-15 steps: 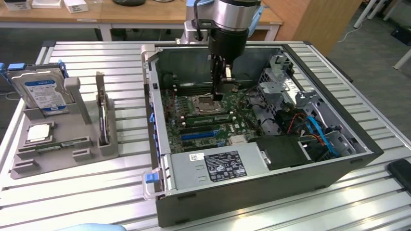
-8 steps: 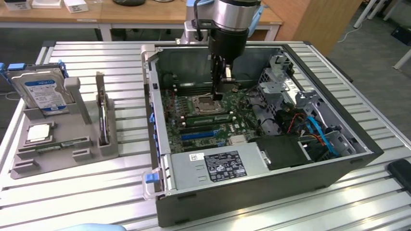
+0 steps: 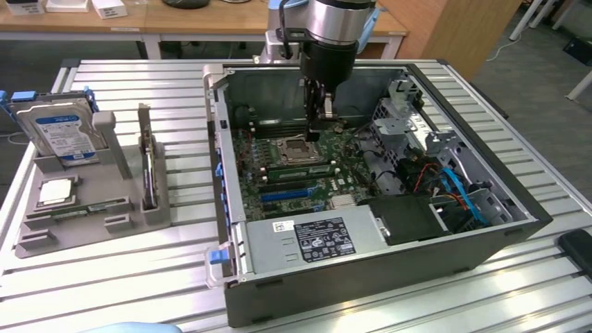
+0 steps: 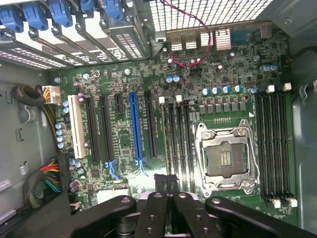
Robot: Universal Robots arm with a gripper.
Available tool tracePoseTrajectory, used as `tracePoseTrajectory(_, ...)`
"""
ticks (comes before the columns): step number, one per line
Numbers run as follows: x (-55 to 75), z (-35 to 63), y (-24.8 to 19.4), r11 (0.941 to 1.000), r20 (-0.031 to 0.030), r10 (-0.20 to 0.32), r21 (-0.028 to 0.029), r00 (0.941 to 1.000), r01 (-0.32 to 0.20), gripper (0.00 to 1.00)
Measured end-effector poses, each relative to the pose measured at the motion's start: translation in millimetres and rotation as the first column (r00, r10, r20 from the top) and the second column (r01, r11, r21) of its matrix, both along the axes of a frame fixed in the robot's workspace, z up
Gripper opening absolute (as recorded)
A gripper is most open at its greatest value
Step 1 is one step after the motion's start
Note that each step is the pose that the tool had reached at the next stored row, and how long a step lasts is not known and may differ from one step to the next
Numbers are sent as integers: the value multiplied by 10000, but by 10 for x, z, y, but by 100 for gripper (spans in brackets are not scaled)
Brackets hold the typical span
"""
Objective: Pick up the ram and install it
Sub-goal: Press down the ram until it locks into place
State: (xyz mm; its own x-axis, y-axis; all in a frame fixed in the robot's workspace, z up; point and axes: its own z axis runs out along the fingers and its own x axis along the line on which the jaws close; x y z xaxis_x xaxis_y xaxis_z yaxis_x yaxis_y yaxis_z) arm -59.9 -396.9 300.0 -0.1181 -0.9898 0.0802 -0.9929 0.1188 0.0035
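Observation:
My gripper [image 3: 321,125] hangs inside the open computer case [image 3: 518,208], low over the motherboard [image 3: 277,177]. In the wrist view its black fingers [image 4: 159,184] are pressed together with nothing between them, and the gripper [image 4: 166,181] sits over the end of the memory slots [image 4: 179,139] beside the empty processor socket [image 4: 225,158]. I cannot tell whether a ram stands edge-on in the slot under the tips. In the exterior view a narrow green stick that looks like a ram [image 3: 88,207] lies in the grey holder [image 3: 138,222] at the exterior view's left.
The holder also carries a hard drive [image 3: 60,132], an upright dark expansion card [image 3: 146,163] and a square silver processor [image 3: 55,191]. Inside the case are a second bank of memory slots [image 4: 272,144], expansion slots [image 4: 133,126], a power supply [image 3: 310,243], drive cages and cables [image 3: 444,180].

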Motion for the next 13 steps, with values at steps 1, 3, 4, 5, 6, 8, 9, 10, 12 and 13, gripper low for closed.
tracePoseTrajectory(1,0,0,0,10000,0,-1,-1,10000,1,10)
tracePoseTrajectory(3,36,-2,0,10000,0,1,-1,10000,-1,10)
tracePoseTrajectory(4,74,-3,0,10000,2,0,2,10000,0,10)
tracePoseTrajectory(5,119,-5,0,10000,6,-1,3,10000,1,10)
tracePoseTrajectory(6,167,-7,0,10000,9,0,4,10000,0,10)
tracePoseTrajectory(8,258,-11,0,10000,12,-1,4,10000,1,10)
tracePoseTrajectory(9,303,-13,0,10000,13,0,4,10000,0,10)
tracePoseTrajectory(10,348,-16,0,10000,14,0,5,10000,0,10)
tracePoseTrajectory(12,438,-21,0,10000,16,1,5,10000,-1,10)
tracePoseTrajectory(13,483,-23,0,10000,16,0,5,10000,0,10)
